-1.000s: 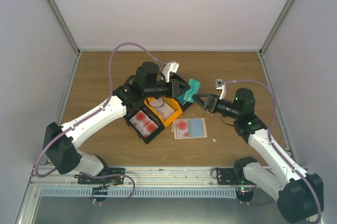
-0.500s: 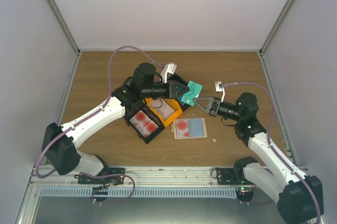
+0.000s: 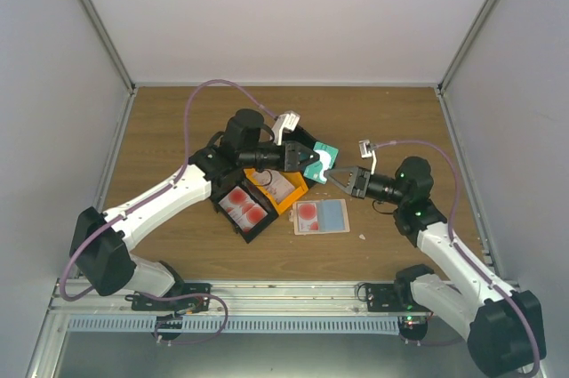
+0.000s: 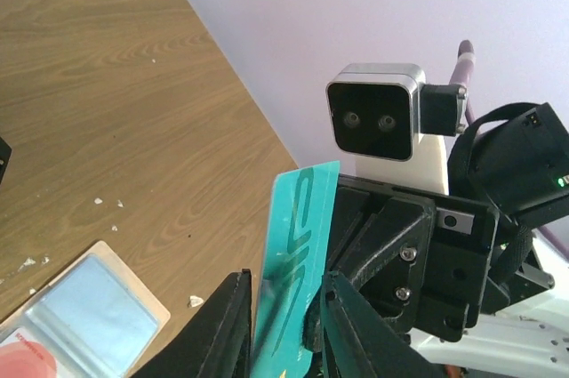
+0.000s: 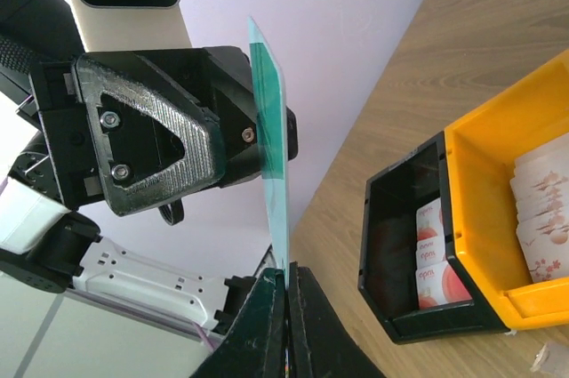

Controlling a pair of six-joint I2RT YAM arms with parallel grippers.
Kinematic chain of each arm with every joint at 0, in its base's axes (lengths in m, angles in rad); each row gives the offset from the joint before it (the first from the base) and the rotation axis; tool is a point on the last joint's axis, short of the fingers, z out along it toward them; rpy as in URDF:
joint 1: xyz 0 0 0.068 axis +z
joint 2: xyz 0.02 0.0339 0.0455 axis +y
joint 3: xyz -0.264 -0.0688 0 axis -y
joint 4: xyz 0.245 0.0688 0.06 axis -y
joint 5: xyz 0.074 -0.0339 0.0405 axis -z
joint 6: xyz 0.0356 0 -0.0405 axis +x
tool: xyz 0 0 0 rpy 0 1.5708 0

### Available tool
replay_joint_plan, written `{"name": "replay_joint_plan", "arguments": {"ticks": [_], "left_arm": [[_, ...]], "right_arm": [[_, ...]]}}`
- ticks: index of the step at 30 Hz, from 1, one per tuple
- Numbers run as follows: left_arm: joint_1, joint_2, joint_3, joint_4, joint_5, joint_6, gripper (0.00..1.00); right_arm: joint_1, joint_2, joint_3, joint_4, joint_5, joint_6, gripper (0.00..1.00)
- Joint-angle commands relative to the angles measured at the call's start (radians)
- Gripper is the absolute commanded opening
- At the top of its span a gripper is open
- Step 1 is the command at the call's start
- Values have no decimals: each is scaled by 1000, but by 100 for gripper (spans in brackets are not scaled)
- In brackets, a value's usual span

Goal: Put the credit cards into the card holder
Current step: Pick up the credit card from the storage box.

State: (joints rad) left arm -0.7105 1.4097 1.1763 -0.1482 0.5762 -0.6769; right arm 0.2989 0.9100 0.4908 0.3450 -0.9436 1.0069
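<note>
A teal-green credit card (image 3: 324, 157) hangs in the air between my two grippers, above the trays. My right gripper (image 5: 286, 276) is shut on its lower edge, and the card (image 5: 271, 156) stands edge-on above the fingers. My left gripper (image 4: 286, 278) straddles the other end of the card (image 4: 298, 245), its jaws a little apart with slim gaps beside the card. The card holder (image 3: 321, 216) lies open on the table below, showing a red-blotched card and a blue-grey pocket (image 4: 89, 307).
The joined black tray (image 3: 244, 209) and orange tray (image 3: 280, 187) sit under the left arm. Red-blotched cards (image 5: 436, 253) stand in the black one and pale cards (image 5: 542, 200) in the orange one. Small white scraps (image 4: 196, 301) dot the wood.
The right gripper closed on the teal card. The left gripper's jaws, shut on the card before, have eased apart. Both grippers and the card drifted slightly down in the top view.
</note>
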Motion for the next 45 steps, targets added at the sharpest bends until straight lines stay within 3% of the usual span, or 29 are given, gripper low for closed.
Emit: {"name": "replay_joint_plan", "arguments": {"ticks": [1, 13, 18, 25, 38, 40, 45], "left_arm": [[-23, -27, -15, 6, 84, 39, 26], [-15, -52, -51, -33, 31, 71, 33], [-10, -68, -53, -32, 19, 69, 17], [8, -82, -75, -7, 26, 58, 20], [8, -43, -92, 48, 123, 43, 0], [8, -43, -97, 53, 121, 39, 0], [8, -49, -134, 23, 11, 23, 0]], "right_arm": [[-1, 2, -24, 78, -17, 47, 0], [0, 10, -44, 167, -83, 81, 1], [-1, 26, -48, 158, -101, 70, 1], [0, 18, -56, 122, -116, 49, 1], [-1, 24, -58, 92, -143, 28, 1], [-1, 23, -59, 78, -138, 18, 8], [-1, -9, -31, -155, -35, -131, 52]]}}
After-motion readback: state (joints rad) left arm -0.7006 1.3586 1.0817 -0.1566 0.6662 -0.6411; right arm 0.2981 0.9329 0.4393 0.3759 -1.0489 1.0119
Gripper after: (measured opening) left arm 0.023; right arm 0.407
